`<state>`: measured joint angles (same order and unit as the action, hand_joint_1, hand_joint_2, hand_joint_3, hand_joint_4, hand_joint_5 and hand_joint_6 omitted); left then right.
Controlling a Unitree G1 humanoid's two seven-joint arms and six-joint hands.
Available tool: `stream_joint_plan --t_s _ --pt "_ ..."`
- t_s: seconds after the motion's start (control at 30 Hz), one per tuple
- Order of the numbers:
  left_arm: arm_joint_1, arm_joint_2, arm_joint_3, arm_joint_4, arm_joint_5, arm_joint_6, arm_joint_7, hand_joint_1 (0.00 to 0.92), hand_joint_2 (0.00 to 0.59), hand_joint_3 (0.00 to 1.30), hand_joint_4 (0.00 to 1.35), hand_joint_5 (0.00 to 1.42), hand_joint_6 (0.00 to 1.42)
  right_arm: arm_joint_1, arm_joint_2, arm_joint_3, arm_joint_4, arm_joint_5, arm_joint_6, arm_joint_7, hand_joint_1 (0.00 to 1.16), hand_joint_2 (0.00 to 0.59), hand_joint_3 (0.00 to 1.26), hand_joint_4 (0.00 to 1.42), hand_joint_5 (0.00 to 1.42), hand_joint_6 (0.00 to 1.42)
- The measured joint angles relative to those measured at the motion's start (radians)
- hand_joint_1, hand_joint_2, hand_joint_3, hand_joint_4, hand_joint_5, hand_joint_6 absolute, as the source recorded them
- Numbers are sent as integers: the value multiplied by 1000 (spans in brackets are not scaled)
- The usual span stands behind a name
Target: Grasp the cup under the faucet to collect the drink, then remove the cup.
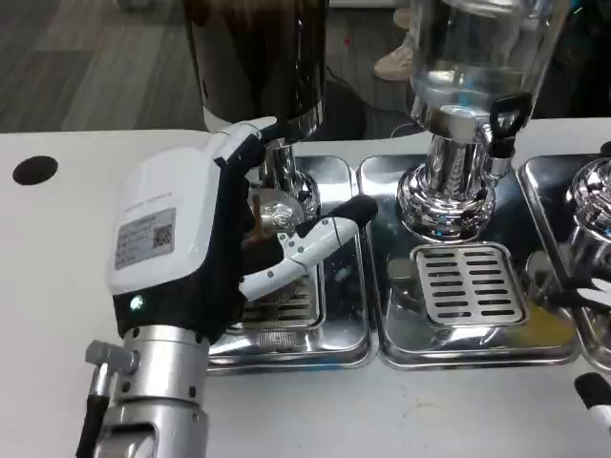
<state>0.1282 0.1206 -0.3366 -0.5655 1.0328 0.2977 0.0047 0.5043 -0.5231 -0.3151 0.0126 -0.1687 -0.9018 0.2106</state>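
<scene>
A clear cup (pixel 274 216) with brown drink in it stands on the drip grille (pixel 286 307) of the left tray, below the faucet (pixel 277 164) of the dark dispenser (pixel 258 57). My left hand (pixel 181 243) wraps around the cup from the left. Its thumb (pixel 325 232) lies across the cup's front and right side, and its fingers (pixel 246 136) reach behind it. The hand hides most of the cup. At the picture's right edge only fingertips (pixel 594 393) of my right hand show, low over the table.
A clear-tank dispenser (pixel 468 57) stands on its chrome base (pixel 447 202) over the middle tray with a slotted grille (pixel 468 283). A third chrome base (pixel 592 196) is at the far right. A black hole (pixel 34 170) marks the white table at left.
</scene>
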Motion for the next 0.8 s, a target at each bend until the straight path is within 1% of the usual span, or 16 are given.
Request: stream_joint_plan --t_s 0.33,0.43,0.53,0.6,0.63,0.7,0.8 --pt "3 0 0 -3 1 -1 0 63 62 351 304 821 951 1 0 0 -6 2 0 0 448 379 263 164 61 0" --pt "4 -2 -1 -3 1 -1 0 61 61 246 166 797 974 1 0 0 -6 2 0 0 449 379 263 164 61 0" --pt "14 -4 0 -1 -6 -10 11 61 61 202 124 777 976 2 0 0 -6 2 0 0 450 379 263 164 65 0" --pt "31 -4 6 4 -40 -30 35 59 54 194 114 764 977 2 0 0 -5 2 0 0 450 379 263 164 67 0" --pt "35 -2 10 5 -48 -37 41 51 54 191 105 740 978 3 0 0 -4 2 0 0 451 378 263 164 68 0" --pt "35 -1 20 5 -51 -47 54 43 50 178 82 608 944 4 0 0 -4 3 0 0 454 376 263 164 70 0" --pt "37 4 45 3 -82 -77 74 28 45 176 60 448 867 4 0 1 -4 10 0 1 458 374 263 164 71 0"
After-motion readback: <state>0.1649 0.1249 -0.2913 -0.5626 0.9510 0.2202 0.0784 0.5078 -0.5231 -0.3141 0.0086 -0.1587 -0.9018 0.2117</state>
